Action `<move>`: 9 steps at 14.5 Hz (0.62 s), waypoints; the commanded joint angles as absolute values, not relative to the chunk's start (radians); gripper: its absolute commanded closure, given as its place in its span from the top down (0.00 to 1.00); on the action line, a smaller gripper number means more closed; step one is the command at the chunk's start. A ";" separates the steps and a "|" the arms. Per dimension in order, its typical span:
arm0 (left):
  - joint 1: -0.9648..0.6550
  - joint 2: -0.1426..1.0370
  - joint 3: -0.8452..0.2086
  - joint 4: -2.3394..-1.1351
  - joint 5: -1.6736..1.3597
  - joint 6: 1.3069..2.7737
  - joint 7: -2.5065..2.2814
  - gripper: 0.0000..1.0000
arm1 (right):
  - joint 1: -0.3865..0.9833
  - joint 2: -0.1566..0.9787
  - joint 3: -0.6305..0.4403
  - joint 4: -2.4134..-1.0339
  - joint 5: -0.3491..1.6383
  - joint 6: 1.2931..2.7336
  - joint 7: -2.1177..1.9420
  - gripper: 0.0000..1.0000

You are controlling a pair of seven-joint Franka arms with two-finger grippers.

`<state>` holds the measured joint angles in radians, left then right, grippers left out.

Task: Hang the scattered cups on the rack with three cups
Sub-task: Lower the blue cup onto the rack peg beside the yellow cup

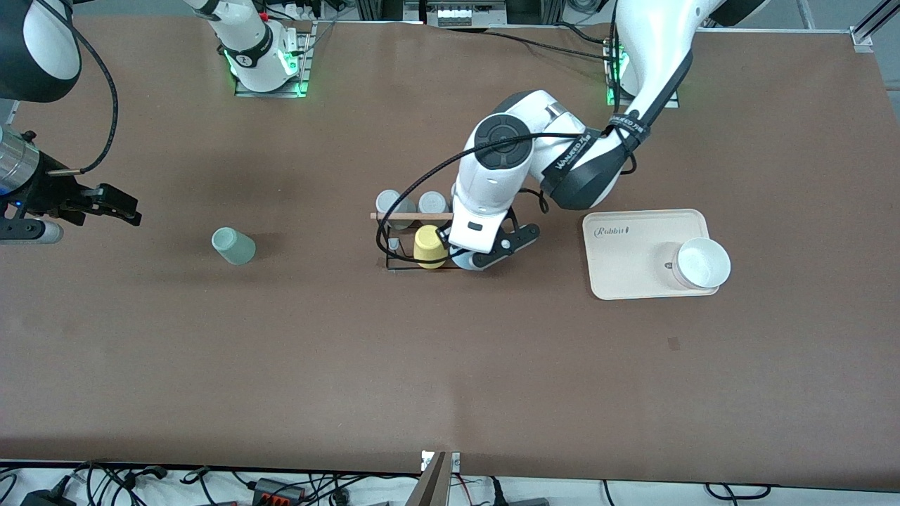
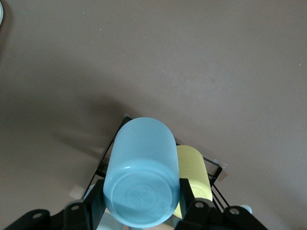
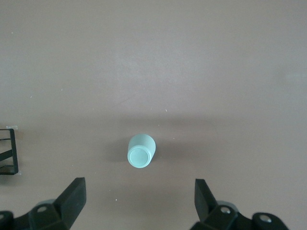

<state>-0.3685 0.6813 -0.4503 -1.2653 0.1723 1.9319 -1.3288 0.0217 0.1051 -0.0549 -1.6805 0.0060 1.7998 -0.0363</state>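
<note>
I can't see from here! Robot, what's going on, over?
Left gripper shut on blue cup, over rack beside yellow cup. Right gripper open, over green cup. Nothing blocking.

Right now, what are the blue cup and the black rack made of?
The light blue cup, held between the left gripper fingers over the rack, looks like smooth plastic: even colour, soft sheen, moulded ring on its base. The rack looks like thin black metal wire, with a pale rod along the top that seems wooden, though its grain cannot be seen.
</note>
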 commanded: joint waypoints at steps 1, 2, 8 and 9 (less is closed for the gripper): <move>-0.390 0.704 -0.439 -1.227 0.198 1.904 -1.344 0.49 | 0.025 0.109 -0.054 -1.683 0.003 1.807 -0.037 1.00; -0.397 0.707 -0.439 -1.227 0.198 1.904 -1.344 0.49 | 0.023 0.109 -0.055 -1.683 0.003 1.807 -0.037 1.00; -0.402 0.726 -0.437 -1.247 0.201 1.905 -1.350 0.49 | 0.025 0.126 -0.054 -1.678 0.002 1.809 -0.037 1.00; -0.402 0.726 -0.437 -1.259 0.201 1.908 -1.350 0.49 | 0.025 0.132 -0.054 -1.678 0.002 1.807 -0.037 1.00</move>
